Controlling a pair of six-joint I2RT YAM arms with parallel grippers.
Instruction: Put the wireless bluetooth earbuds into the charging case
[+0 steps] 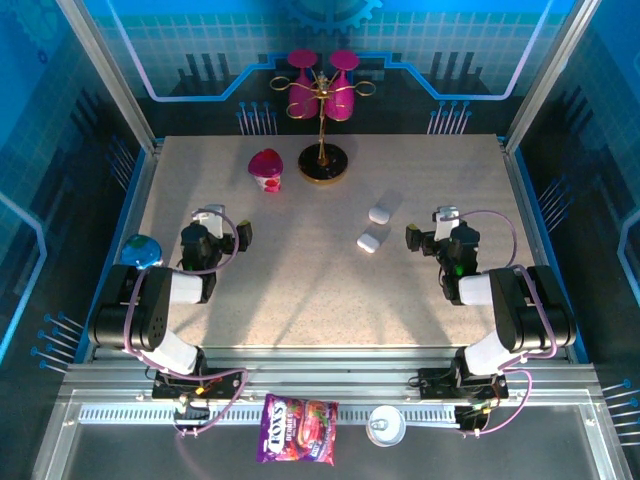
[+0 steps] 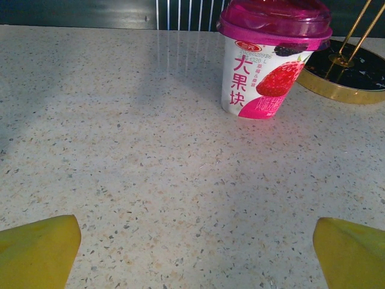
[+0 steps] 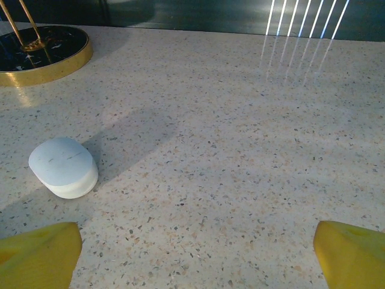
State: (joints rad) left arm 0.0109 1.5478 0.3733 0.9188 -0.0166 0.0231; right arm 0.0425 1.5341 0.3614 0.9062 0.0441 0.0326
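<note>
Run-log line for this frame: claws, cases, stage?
left claw open, empty | right claw open, empty | far charging case shut | near charging case shut | both untouched | insertion not started

Speckled beige desk (image 1: pixel 300 280)
White case (image 3: pixel 64 167) left of the right end effector (image 3: pixel 195 253); pink-lidded white cup (image 2: pixel 271 57) ahead of the left end effector (image 2: pixel 195 253).

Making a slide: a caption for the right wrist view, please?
Right gripper open over the speckled table, a closed white case lying ahead-left, a gold-rimmed black stand base beyond it.
</note>
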